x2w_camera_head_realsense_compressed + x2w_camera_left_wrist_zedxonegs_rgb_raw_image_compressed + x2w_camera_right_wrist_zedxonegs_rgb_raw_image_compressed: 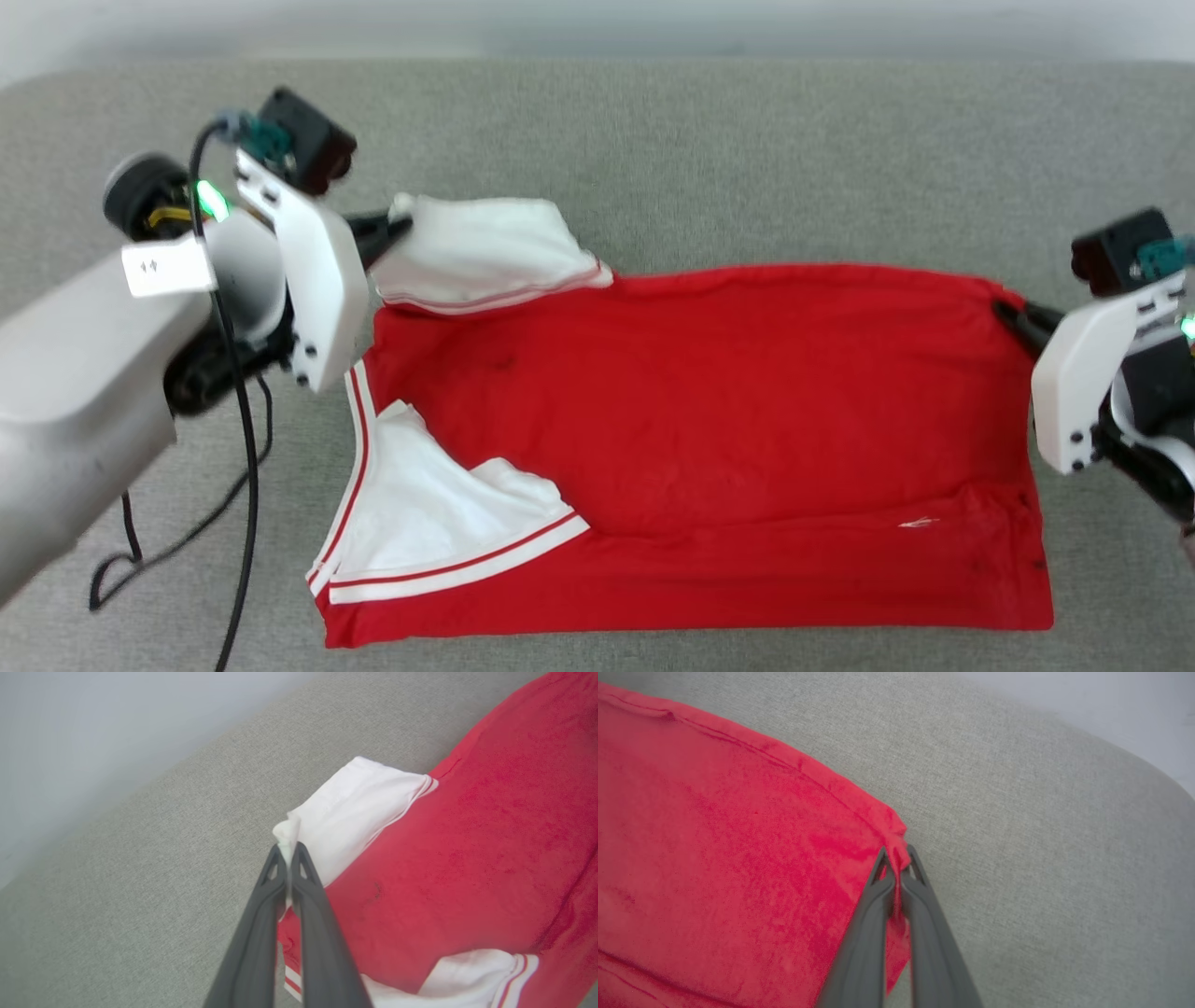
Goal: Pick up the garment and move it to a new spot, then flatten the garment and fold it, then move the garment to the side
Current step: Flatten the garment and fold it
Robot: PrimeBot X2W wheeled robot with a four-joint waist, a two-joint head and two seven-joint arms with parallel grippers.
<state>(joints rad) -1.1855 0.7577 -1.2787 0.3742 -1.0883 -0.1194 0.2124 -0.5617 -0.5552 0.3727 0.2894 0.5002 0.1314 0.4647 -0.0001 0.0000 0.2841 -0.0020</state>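
Red garment (709,411) laid flat on grey cushion (653,140), long axis spanning left to right between arms. Far white sleeve (476,247) clamped by closed left gripper (400,227); far hem corner clamped by closed right gripper (1004,313). Near edge judged fold target.

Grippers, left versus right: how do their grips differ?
The left gripper pinches the white sleeve tip; the right gripper pinches a red hem corner. The left gripper is at the garment's left end, the right gripper at its right end. Both are shut on cloth.
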